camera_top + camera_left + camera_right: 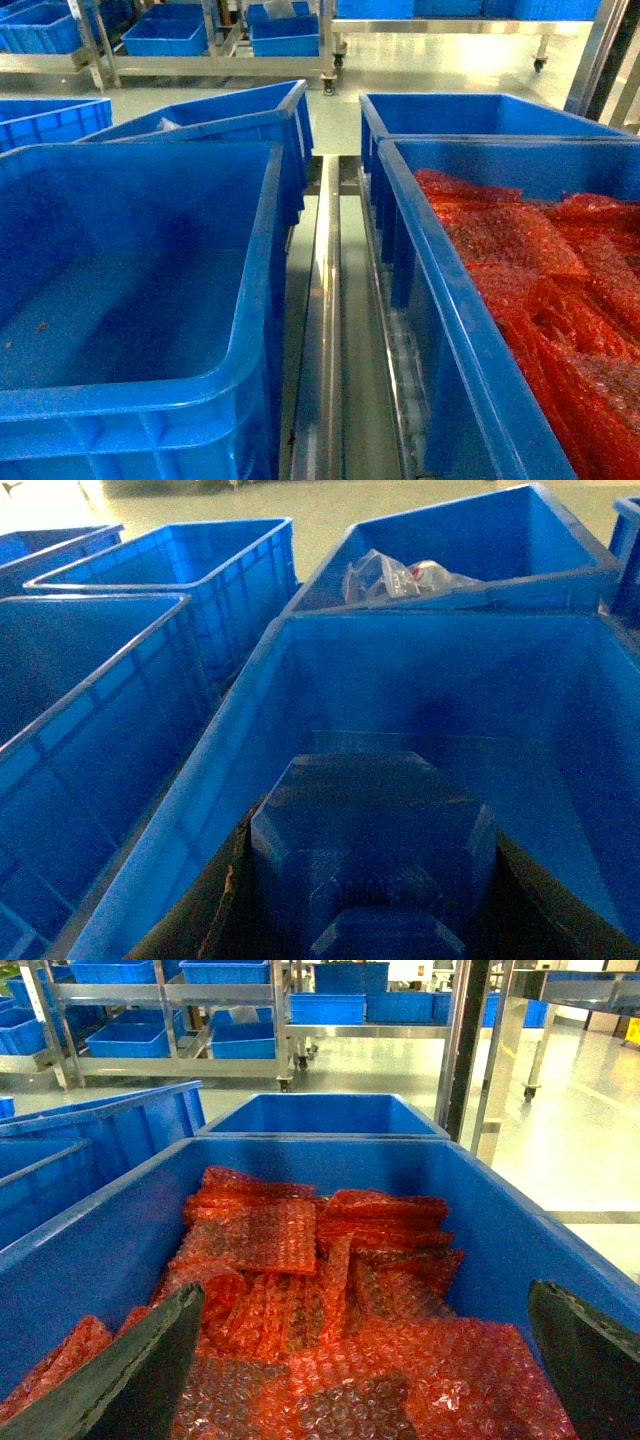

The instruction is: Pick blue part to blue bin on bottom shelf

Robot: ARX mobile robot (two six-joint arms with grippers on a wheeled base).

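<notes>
Steel roller tracks (400, 380) of the bottom shelf carry the large deep bright-blue plastic bin (130, 290) at its left edge; left gripper (370, 880) apparently holds a dark-blue faceted part (370, 830), which should drop low and central; right gripper (370, 1360) gapes empty.

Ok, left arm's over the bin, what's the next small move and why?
Probably open the left gripper and let the blue part drop. The part appears to sit between the fingers, within the blue bin's walls, with the bin floor showing beyond it. The right gripper hangs open over the red bags, so it need not move.
</notes>
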